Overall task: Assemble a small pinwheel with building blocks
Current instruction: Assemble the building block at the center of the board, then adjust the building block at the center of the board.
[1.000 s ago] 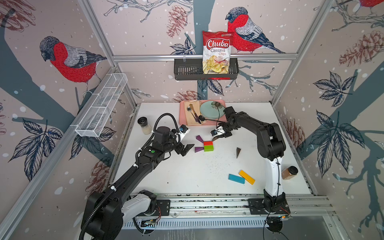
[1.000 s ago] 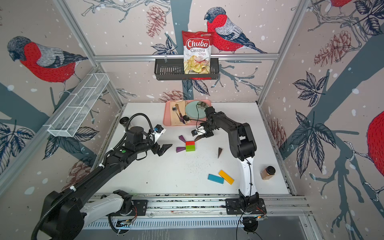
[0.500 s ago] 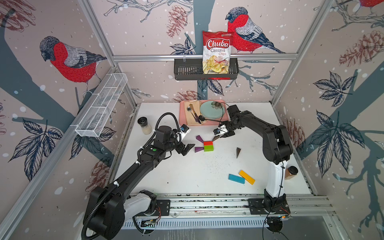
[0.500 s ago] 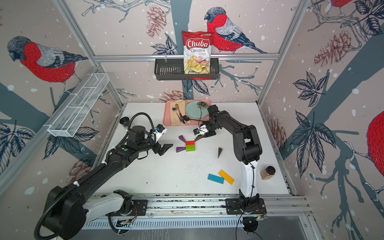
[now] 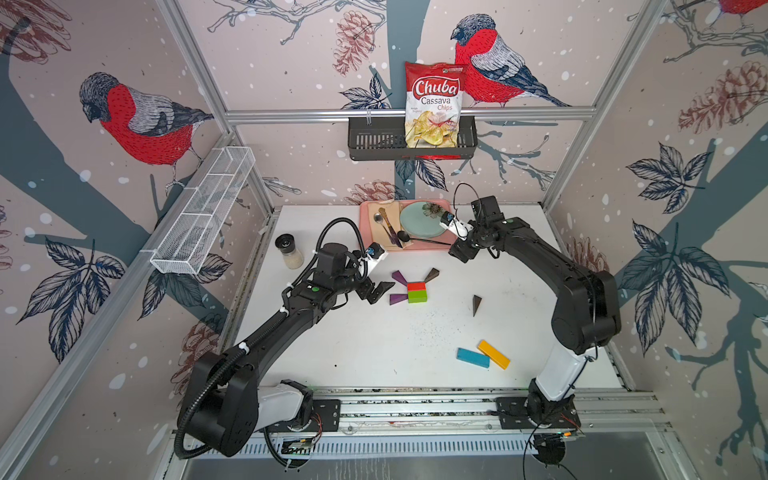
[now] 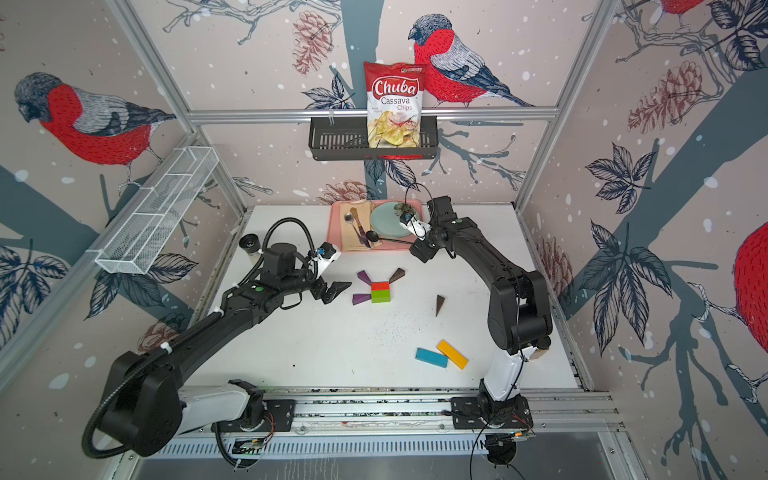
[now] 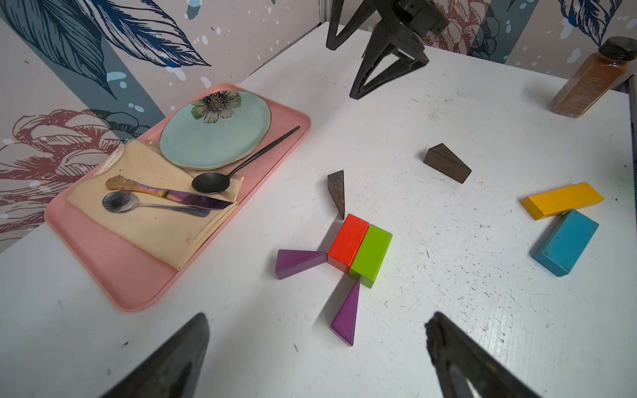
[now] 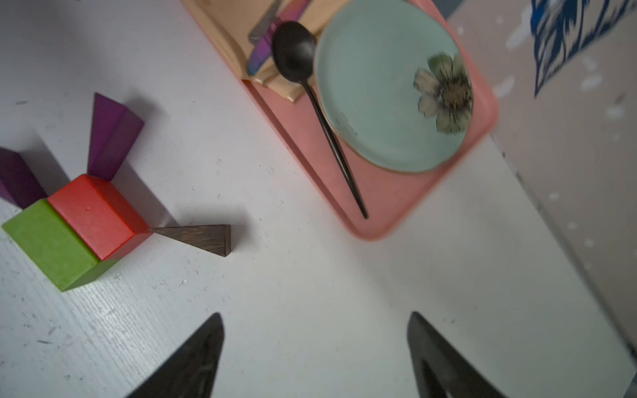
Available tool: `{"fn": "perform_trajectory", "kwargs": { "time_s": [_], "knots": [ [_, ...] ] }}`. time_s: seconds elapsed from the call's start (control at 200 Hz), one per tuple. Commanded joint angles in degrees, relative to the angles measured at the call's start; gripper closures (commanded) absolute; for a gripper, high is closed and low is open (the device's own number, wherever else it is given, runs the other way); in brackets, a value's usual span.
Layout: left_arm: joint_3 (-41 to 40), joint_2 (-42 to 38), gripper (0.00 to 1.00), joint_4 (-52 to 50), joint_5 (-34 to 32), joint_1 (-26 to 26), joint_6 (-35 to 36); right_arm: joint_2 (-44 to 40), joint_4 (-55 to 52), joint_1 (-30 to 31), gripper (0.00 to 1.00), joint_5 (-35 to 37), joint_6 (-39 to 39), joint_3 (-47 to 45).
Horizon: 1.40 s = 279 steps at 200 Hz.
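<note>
The pinwheel lies mid-table as a red block (image 5: 416, 286) against a green block (image 5: 417, 296). Two purple wedges (image 5: 399, 277) (image 5: 398, 299) sit on its left and one dark brown wedge (image 5: 431, 274) touches the red block's far right corner. A second brown wedge (image 5: 476, 304) lies loose to the right. A blue bar (image 5: 473, 358) and a yellow bar (image 5: 493, 354) rest near the front right. My left gripper (image 5: 380, 289) (image 7: 319, 320) is open just left of the purple wedges. My right gripper (image 5: 459, 253) (image 8: 315, 317) is open and empty, beside the tray.
A pink tray (image 7: 120, 268) at the back holds a green plate (image 7: 213, 134), a napkin and cutlery. A white-filled spice jar (image 5: 288, 249) stands back left. An amber jar (image 7: 593, 82) stands by the right wall. A wire basket and a chip-bag shelf hang on the walls.
My right gripper has opened, left the brown wedge against the red block, and drawn back towards the tray. The left arm has barely moved.
</note>
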Motion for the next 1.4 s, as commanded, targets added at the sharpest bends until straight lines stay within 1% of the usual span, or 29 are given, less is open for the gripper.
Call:
{"fn": "perform_trajectory", "kwargs": {
  "time_s": [0.0, 0.055, 0.11, 0.14, 0.2, 0.255, 0.28, 0.39, 0.46, 0.51, 0.54, 0.58, 0.615, 0.66, 0.71, 0.765, 0.8, 0.836, 0.851, 0.856, 0.891, 0.916, 0.986, 1.021, 1.106, 1.181, 1.291, 1.371, 1.391],
  "knots": [
    [1.1, 1.59, 0.04, 6.12, 2.31, -0.17, 1.44, -2.58, -3.77, 2.05, 0.01, 11.22, 23.22, -4.0],
    [1.2, 2.18, 0.04, 8.17, 2.83, -0.38, 1.72, -5.63, -1.09, 3.71, 0.01, 17.16, 23.99, -8.51],
    [1.21, 2.72, 0.04, 9.79, 3.4, -0.61, 2.16, -9.2, 3.84, 4.29, 0.01, 24.16, 22.62, -13.32],
    [1.15, 3.0, 0.04, 10.53, 3.61, -0.73, 2.46, -10.89, 6.67, 3.71, 0.01, 25.78, 21.02, -15.25],
    [0.74, 3.29, 0.04, 12.11, 3.77, -1.08, 3.54, -13.49, 9.62, -0.27, 0.0, 22.5, 18.4, -16.52],
    [0.47, 3.21, 0.04, 12.94, 3.65, -1.43, 4.57, -14.85, 8.46, -4.8, 0.0, 13.68, 15.65, -15.61],
    [0.47, 3.08, 0.04, 13.0, 3.48, -1.53, 4.69, -15.2, 7.56, -6.32, 0.01, 11.78, 15.37, -15.12],
    [0.01, 2.24, 0.03, 12.22, 2.75, -1.78, 3.89, -15.65, -1.31, -9.42, 0.0, 8.26, 19.07, -12.27],
    [-2.06, 0.74, 0.03, 12.66, 1.62, -2.12, 2.76, -18.78, -2.52, -8.9, 0.01, 8.75, 23.05, -15.39],
    [-4.28, -0.63, 0.03, 14.02, 0.87, -2.41, 1.9, -21.41, -1.81, -8.41, 0.0, 10.08, 22.58, -17.95],
    [-5.73, -1.56, 0.03, 15.26, 0.53, -2.58, 1.43, -23.08, -0.43, -7.54, 0.01, 11.91, 19.78, -19.49],
    [-7.38, -2.36, 0.03, 17.32, 0.3, -2.76, 0.74, -25.69, 3.71, -5.39, 0.0, 14.58, 12.3, -22.48],
    [-8.53, -2.78, 0.03, 18.99, 0.37, -2.84, 0.32, -28.05, 8.55, -4.42, 0.0, 14.32, 3.99, -25.79],
    [-8.73, -2.59, 0.03, 20.1, 0.63, -2.85, 0.34, -31.98, 16.02, -4.92, 0.0, 11.02, -8.86, -30.43],
    [-7.97, -1.78, 0.03, 20.14, 0.77, -2.85, 0.76, -36.16, 26.23, -7.47, 0.01, 5.78, -22.93, -36.73],
    [-6.53, -0.88, 0.03, 19.41, 0.98, -2.85, 1.49, -37.82, 33.06, -12.29, 0.0, -3.68, -34.89, -40.4],
    [-5.62, -0.42, 0.03, 18.71, 1.01, -2.85, 1.91, -36.38, 29.01, -15.29, 0.04, -9.91, -42.69, -38.79],
    [-5.12, -0.09, 0.04, 18.24, 0.92, -2.85, 2.36, -32.89, 17.59, -17.09, 0.16, -13.79, -51.9, -33.22],
    [-5.02, -0.02, 0.04, 18.19, 0.91, -2.85, 2.51, -30.7, 11.46, -17.31, 0.22, -13.96, -55.9, -30.25],
    [-5.05, 0.01, 0.04, 18.19, 0.93, -2.85, 2.51, -29.02, 7.51, -17.35, 0.27, -13.66, -58.3, -28.3],
    [-5.09, -0.04, 0.04, 18.17, 0.91, -2.87, 3.07, -24.61, -2.96, -17.13, 0.37, -11.39, -64.07, -22.93],
    [-5.21, -0.09, 0.04, 18.18, 0.71, -2.85, 3.34, -22.86, -6.28, -16.61, 0.4, -9.2, -65.6, -21.39],
    [-5.52, -0.46, 0.04, 18.31, -0.02, -2.76, 3.05, -27.35, 3.51, -16.73, 0.32, -10.14, -65.84, -29.13],
    [-5.39, -0.65, 0.03, 18.01, -0.49, -2.77, 2.61, -27.41, 2.68, -16.85, 0.32, -10.85, -65.53, -29.54],
    [-5.66, -1.76, 0.04, 17.78, -1.75, -2.79, 1.46, -24.24, -6.47, -15.28, 0.4, -6.9, -69.38, -27.34],
    [-6.74, -2.63, 0.04, 18.2, -2.41, -2.76, 1.09, -24.94, -2.97, -12.18, 0.45, -3.74, -72.29, -31.93],
    [-6.58, -2.69, 0.04, 16.94, -3.1, -2.77, 1.23, -23.6, -1.45, -9.87, 0.52, -4.9, -71.5, -32.79],
    [-6.5, -2.68, 0.04, 16.65, -3.34, -2.68, 1.4, -21.92, -1.0, -8.23, 0.56, -3.13, -72.61, -33.82],
    [-6.38, -2.66, 0.04, 16.52, -3.44, -2.68, 1.44, -21.72, -0.07, -7.92, 0.59, -2.42, -72.65, -34.35]
  ]
}}
